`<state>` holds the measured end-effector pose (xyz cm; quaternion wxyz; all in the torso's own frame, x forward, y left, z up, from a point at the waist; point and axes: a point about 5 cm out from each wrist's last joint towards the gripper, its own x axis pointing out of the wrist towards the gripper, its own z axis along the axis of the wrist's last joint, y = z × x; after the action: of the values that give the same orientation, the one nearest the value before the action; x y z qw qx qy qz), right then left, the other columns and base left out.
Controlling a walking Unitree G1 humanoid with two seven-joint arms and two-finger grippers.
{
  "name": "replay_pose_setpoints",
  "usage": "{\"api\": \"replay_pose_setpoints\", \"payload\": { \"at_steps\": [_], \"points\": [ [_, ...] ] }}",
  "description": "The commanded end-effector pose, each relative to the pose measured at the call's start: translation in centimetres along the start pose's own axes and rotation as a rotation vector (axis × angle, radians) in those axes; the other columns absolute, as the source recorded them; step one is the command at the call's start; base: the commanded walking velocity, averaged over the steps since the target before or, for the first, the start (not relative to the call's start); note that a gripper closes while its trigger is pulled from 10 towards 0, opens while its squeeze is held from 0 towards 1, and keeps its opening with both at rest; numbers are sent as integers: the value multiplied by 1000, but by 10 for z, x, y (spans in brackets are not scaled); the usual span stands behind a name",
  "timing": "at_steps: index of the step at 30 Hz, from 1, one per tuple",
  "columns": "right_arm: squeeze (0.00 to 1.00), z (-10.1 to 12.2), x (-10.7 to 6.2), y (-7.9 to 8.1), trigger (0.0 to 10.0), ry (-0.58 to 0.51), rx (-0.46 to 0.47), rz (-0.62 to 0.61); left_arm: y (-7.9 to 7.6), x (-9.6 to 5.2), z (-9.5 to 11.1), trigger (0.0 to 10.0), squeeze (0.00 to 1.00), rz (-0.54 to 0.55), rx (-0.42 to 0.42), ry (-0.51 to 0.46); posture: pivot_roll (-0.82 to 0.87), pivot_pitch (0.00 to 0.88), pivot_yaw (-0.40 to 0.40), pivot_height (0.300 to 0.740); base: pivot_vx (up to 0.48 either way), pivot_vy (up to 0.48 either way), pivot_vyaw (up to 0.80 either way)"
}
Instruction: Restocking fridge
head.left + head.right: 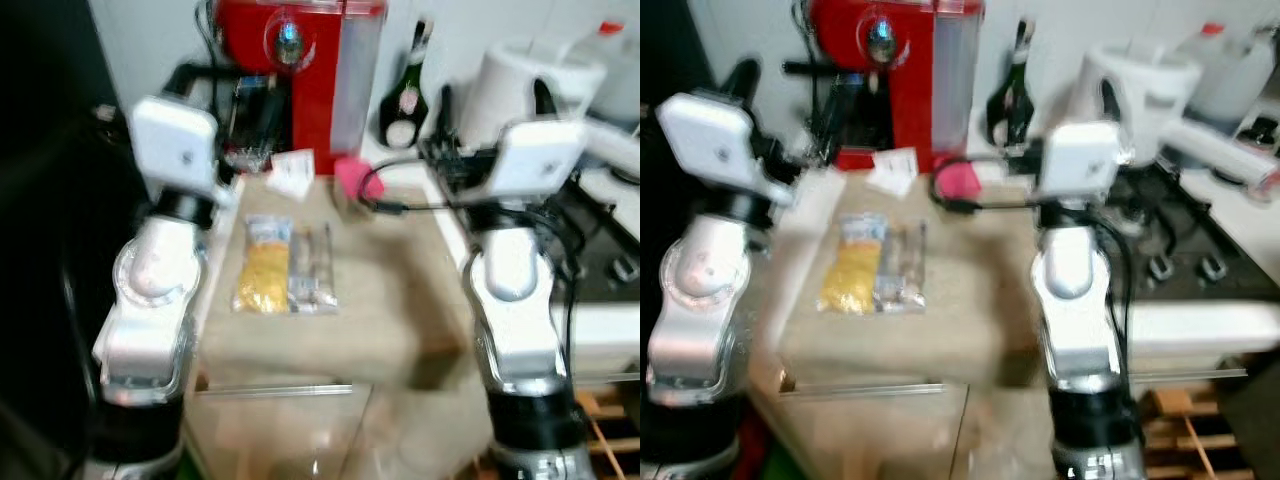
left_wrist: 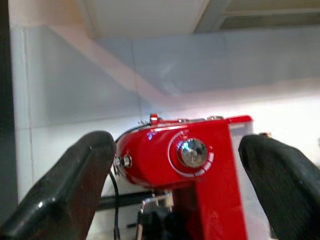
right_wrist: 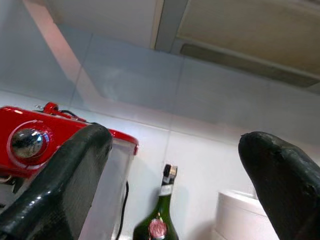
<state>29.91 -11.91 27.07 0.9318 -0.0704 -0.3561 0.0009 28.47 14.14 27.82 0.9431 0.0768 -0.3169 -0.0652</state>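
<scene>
Colours on the worktop, head views blurred

Red espresso machine [image 1: 300,60] upper centre; dark green bottle [image 1: 405,95] with pale label; yellow packet [image 1: 263,268] beside a clear silvery packet [image 1: 312,268] on beige counter [image 1: 390,300]; pink object [image 1: 352,178]; white container [image 1: 520,85].

Two food pkts are seen flat on the beige countertop [image 1: 400,290], side by side & touching: yellow packet [image 1: 264,266] at left, clear packet [image 1: 312,269] at right; both sealed, blurred.
</scene>
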Motion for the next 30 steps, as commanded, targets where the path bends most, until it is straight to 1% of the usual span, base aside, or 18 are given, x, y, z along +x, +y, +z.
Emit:
{"api": "replay_pose_setpoints", "payload": {
  "at_steps": [1, 3, 5, 7, 11, 15, 17, 18, 22, 25, 26, 27, 30],
  "points": [
    [0, 4, 4, -7, 10000, -24, 14, -14, -8, 2, 7, 10000, 0, -10, -1, -32, -43, 0, 5, 740, 431, 0, 0],
    [0, 5, 7, -4, 10000, -22, 60, 8, -7, 2, 9, 10000, 0, 4, 3, -39, -36, 0, 2, 740, 0, 0, 0],
    [0, 2, 8, 3, 10000, 32, 130, 42, -7, 2, 8, 10000, 0, 8, -3, -32, -34, 0, 0, 740, 0, 0, 0],
    [0, -1, 7, 7, 10000, 73, 165, 62, -7, 1, 7, 10000, 0, 10, -1, -21, -34, 0, -1, 740, 0, 0, 0],
    [0, -8, 3, 8, 10000, 116, 158, 66, -7, -1, 5, 10000, 0, 12, -4, -8, -34, 0, -2, 740, 0, 0, 0],
    [0, -13, 2, 9, 10000, 150, 174, 70, -8, -1, 5, 10000, 0, 7, -11, -3, -36, 0, 0, 740, 0, 0, 0],
    [0, -19, 3, 10, 10000, 210, 207, 76, -10, -2, 5, 10000, 0, 2, -16, 0, -35, 0, 0, 740, 0, 0, 0],
    [0, -19, 3, 10, 10000, 210, 207, 76, -10, -2, 5, 10000, 0, 2, -16, 0, -35, 0, 0, 740, 0, 0, 0],
    [0, -29, 4, 13, 10000, 270, 210, 92, -10, -3, 5, 10000, 0, -3, -16, 7, -31, 0, -1, 740, 0, 0, 0],
    [0, -33, 7, 17, 10000, 289, 220, 102, -10, -3, 5, 10000, 0, -1, -18, 10, -26, 0, -2, 740, 0, 0, 0],
    [0, -35, 8, 20, 10000, 300, 227, 111, -9, -4, 5, 10000, 0, -1, -19, 11, -24, 0, -3, 740, 0, 0, 0],
    [0, -42, 11, 29, 10000, 335, 251, 132, -9, -5, 5, 10000, 0, 1, -19, 12, -14, 0, -7, 740, 0, 0, 0],
    [0, -49, 12, 36, 10000, 370, 261, 150, -9, -6, 6, 10000, 0, 3, -18, 14, -3, 0, -11, 740, 0, 0, 0]
  ]
}}
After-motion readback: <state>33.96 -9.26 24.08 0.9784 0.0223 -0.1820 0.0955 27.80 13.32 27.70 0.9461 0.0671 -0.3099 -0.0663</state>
